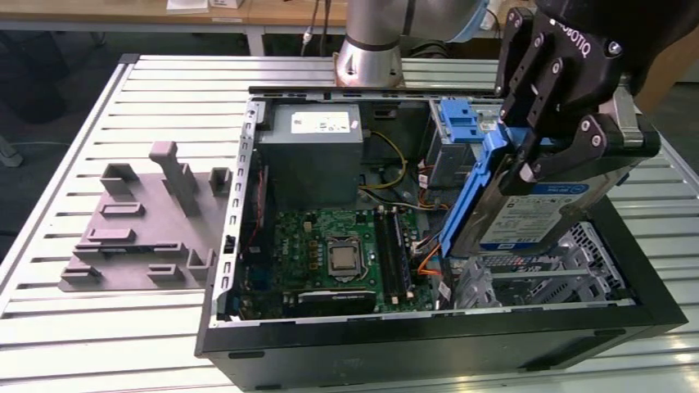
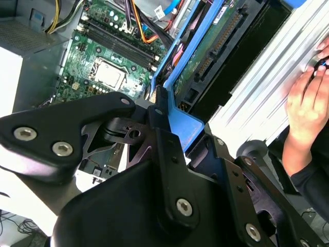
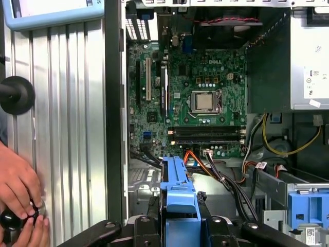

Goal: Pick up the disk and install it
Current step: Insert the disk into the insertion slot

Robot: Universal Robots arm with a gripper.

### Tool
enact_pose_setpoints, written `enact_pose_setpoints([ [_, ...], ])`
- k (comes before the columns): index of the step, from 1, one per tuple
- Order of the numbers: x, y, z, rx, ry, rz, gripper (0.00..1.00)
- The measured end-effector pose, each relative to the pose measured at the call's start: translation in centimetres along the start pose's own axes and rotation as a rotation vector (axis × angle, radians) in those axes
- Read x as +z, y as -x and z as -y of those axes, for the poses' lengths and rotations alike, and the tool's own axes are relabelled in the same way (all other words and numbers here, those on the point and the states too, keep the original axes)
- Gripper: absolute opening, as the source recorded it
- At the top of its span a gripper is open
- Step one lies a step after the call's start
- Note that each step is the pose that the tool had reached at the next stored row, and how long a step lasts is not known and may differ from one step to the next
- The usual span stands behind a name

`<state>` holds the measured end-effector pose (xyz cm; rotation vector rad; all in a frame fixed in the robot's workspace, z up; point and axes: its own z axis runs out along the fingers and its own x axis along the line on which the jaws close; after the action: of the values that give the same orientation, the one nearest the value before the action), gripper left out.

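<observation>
The disk point(image 1: 543, 211) is a silver drive with a blue-and-white label and a blue frame point(image 1: 477, 180) along its edge. It hangs steeply tilted over the metal drive cage point(image 1: 546, 274) at the exterior view's right side of the open computer case point(image 1: 437, 336). My black gripper point(image 1: 525, 149) is shut on it from above, clamping the blue frame. In both wrist views the blue frame point(image 2: 181, 119) point(image 3: 179, 193) sits between my fingers point(image 3: 142, 226). The disk's green circuit side point(image 2: 205, 46) faces the case's inside.
The case holds a green motherboard point(image 1: 339, 246), a grey power supply box point(image 1: 311, 155) and a blue plastic latch point(image 1: 463, 123) at the back. A grey moulded fixture point(image 1: 142, 229) lies on the slatted table point(image 1: 87, 327). A person's hand point(image 3: 20, 193) rests on the table beside the case.
</observation>
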<state>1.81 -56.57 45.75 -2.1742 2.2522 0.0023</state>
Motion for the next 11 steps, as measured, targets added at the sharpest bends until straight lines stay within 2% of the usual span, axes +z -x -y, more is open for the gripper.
enact_pose_setpoints([
  [7, 0.01, 0.00, 0.04, 0.000, 0.0001, 0.0000, 0.36],
  [11, 0.10, 0.01, 0.59, 0.000, 0.0000, 0.0001, 0.36],
])
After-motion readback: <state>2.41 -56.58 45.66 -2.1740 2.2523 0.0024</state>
